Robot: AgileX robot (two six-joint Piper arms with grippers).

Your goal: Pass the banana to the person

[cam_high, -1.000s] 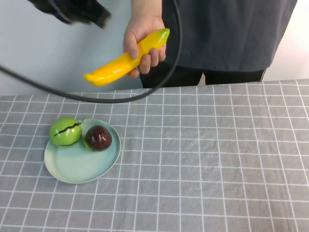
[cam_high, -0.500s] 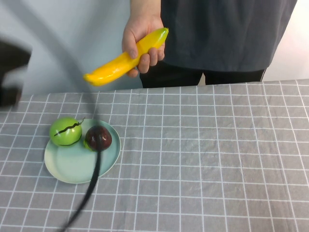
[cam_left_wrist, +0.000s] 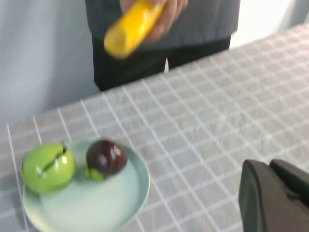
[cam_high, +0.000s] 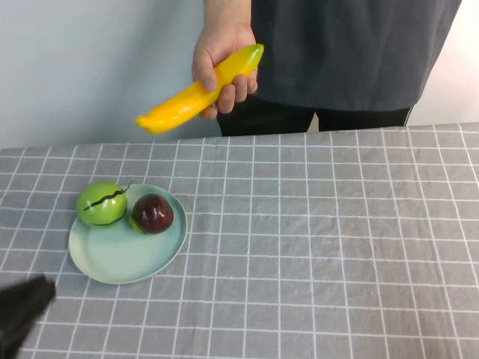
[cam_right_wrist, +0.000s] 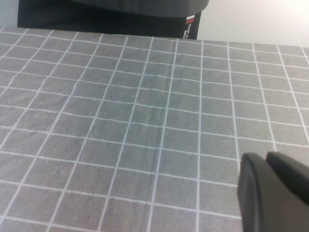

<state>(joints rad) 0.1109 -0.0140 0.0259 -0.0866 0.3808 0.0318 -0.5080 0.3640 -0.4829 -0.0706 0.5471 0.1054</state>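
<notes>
The person [cam_high: 352, 52] stands behind the table and holds the yellow banana [cam_high: 187, 101] in one hand [cam_high: 217, 52], up in the air above the table's far edge. The banana also shows in the left wrist view [cam_left_wrist: 133, 26]. My left gripper [cam_left_wrist: 269, 164] is shut and empty, high over the table's near left, apart from the banana; it shows as a dark blurred shape at the high view's bottom left corner [cam_high: 22, 314]. My right gripper [cam_right_wrist: 265, 157] is shut and empty above bare cloth; the high view does not show it.
A pale green plate [cam_high: 97, 269] lies at the table's left with a round green fruit [cam_high: 101, 203] and a dark red fruit [cam_high: 153, 214] on it. A grey checked cloth [cam_high: 337, 247] covers the table.
My left arm swung from high at the far left, near the banana, down to the near left corner. The banana stayed in the person's hand.
</notes>
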